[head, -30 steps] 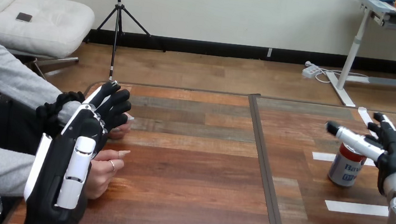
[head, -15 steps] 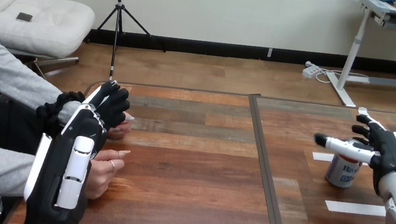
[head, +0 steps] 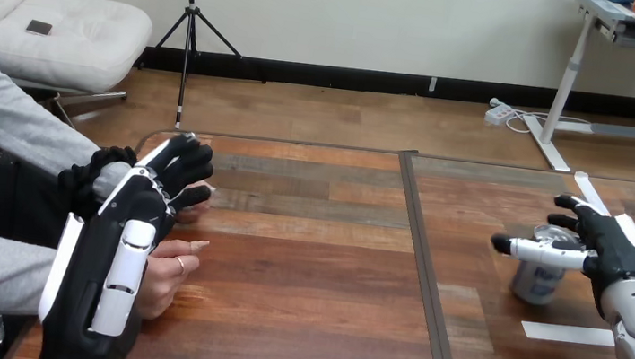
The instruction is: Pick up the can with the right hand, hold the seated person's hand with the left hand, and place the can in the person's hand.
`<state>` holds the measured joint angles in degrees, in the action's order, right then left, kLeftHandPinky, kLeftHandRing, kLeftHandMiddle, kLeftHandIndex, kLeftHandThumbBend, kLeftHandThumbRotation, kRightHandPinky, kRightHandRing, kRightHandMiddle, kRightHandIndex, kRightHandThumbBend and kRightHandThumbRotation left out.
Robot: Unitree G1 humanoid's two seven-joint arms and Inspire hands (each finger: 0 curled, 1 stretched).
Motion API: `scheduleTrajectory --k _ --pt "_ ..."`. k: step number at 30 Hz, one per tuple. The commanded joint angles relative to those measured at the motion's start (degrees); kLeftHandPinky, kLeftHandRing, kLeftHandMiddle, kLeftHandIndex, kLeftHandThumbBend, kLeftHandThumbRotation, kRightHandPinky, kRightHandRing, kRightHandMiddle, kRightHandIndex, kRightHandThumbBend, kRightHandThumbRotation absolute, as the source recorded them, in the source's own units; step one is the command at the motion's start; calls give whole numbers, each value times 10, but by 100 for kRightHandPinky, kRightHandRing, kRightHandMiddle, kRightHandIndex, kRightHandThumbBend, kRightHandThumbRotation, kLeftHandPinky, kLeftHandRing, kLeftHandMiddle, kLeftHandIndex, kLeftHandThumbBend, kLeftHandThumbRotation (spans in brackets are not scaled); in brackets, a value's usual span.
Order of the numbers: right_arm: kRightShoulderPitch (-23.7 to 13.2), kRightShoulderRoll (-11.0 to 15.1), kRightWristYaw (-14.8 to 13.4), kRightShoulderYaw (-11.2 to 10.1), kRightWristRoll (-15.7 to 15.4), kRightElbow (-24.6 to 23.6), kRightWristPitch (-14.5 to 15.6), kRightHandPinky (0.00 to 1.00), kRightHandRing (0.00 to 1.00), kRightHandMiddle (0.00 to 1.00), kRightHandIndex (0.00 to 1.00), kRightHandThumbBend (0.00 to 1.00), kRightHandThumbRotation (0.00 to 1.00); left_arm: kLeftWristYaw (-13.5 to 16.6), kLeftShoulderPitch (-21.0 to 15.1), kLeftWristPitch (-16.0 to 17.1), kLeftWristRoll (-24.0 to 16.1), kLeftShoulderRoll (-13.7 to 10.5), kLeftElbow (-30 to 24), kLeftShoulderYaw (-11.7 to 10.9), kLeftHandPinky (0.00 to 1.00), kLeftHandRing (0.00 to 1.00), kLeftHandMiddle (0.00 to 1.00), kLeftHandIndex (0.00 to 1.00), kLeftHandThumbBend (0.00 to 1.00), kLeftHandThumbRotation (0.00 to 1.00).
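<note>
Shifting leftward with the can (head: 537,282), the right hand (head: 612,254) is straddling it, thumb before, fingers behind, open to close round it, while the left hand (head: 119,243) is covering the person's hands (head: 160,281), grip impossible to tell
</note>
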<state>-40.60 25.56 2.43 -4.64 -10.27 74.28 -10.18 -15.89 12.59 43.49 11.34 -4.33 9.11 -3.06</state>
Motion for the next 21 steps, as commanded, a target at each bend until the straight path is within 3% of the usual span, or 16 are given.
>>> scheduleTrajectory --k 1,5,8,11,21 --pt "-23 23 -6 10 -8 -5 -1 60 80 84 91 100 14 -4 -29 19 3 1 0 -1 82 86 84 83 46 96" --pt "-23 25 -5 12 -13 -5 -2 63 82 85 91 100 15 -4 -27 12 2 -2 -5 -2 82 86 84 82 46 96" --pt "-23 26 -7 14 -16 -5 -3 57 77 81 91 100 16 -2 -26 10 -2 -3 -7 -3 82 86 84 82 47 97" --pt "-22 27 -3 13 -15 -5 -7 56 78 82 91 100 17 -3 -25 8 0 -3 -9 -3 82 86 84 81 48 97" --pt "-25 30 -1 13 -11 -5 -3 73 87 88 90 100 15 -5 -25 11 1 -2 -8 -4 86 87 84 81 48 98"
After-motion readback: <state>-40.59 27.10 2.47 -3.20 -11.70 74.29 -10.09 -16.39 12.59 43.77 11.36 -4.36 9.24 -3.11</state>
